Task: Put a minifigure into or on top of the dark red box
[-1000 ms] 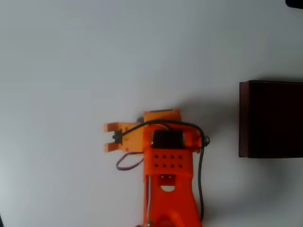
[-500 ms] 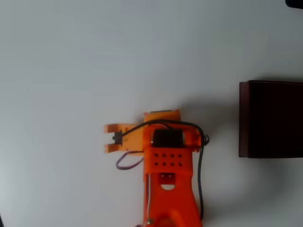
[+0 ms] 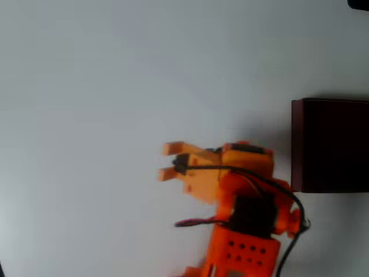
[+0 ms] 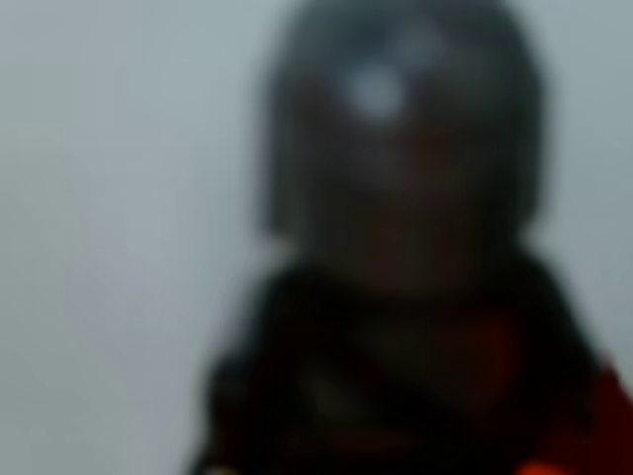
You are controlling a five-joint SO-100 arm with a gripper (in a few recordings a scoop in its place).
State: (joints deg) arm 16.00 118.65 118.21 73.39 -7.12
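In the wrist view the minifigure (image 4: pixel 396 198) looms very close and blurred, with a grey rounded head above a dark body. It sits right in front of the camera, and a sliver of orange finger (image 4: pixel 603 435) shows at the lower right. From overhead, my orange gripper (image 3: pixel 245 151) points left, its fingertips showing beyond the wrist. It is shut on the minifigure. The dark red box (image 3: pixel 331 144) stands at the right edge, maroon wall facing me and its inside nearly black. The gripper hangs just left of that wall.
The pale table (image 3: pixel 115 86) stretches bare to the left and back. A black cable (image 3: pixel 288 196) loops off the wrist close to the box's lower left corner. Something dark sits in the top right corner (image 3: pixel 358 3).
The arm has swung to the right toward the box and now looks blurred from motion. Between the two earlier frames it held still.
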